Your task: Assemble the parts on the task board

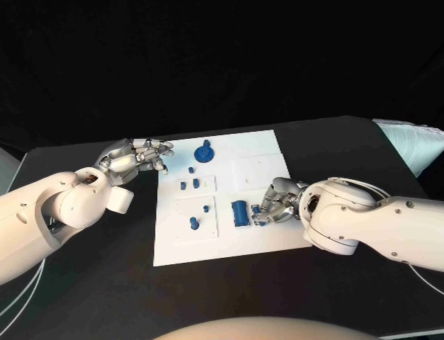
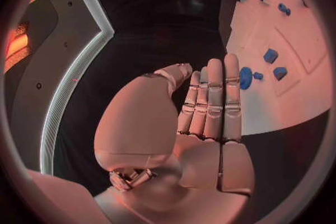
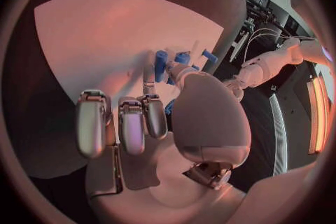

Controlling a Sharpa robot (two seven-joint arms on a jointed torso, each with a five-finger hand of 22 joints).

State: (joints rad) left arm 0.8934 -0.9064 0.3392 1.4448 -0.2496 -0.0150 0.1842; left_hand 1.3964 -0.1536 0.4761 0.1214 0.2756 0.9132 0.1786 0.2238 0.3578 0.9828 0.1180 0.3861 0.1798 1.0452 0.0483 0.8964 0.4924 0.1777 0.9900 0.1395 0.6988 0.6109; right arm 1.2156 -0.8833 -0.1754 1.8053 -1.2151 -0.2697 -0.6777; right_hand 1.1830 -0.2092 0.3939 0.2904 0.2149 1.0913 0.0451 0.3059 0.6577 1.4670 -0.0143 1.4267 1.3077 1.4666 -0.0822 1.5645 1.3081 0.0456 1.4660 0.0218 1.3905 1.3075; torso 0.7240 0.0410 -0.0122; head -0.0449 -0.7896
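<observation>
- The board (image 1: 226,234), a white plate, lies in the middle of the head view on the black table (image 1: 99,283), running from upper right to lower left.
- The left hand (image 1: 135,159) sits at the board's upper left edge, over the table. In the left wrist view its fingers (image 2: 213,101) are stretched out straight and pressed together, with nothing in them.
- The right hand (image 1: 275,202) rests at the board's right edge, just right of centre in the head view, fingers bent down onto the board beside a blue cylinder (image 1: 240,212).
- In the right wrist view the thumb and one finger reach to the cylinder (image 3: 162,63) and a second blue piece (image 3: 183,58); whether they pinch either part cannot be told.
- A round blue part with a knob (image 1: 205,151) lies near the board's upper end, just right of the left hand.
- Small blue blocks (image 1: 189,184) sit in a recess left of centre on the board, with a tiny piece (image 1: 191,169) above them.
- Another blue part (image 1: 194,224) lies in the lower recess, lower left of the cylinder.
</observation>
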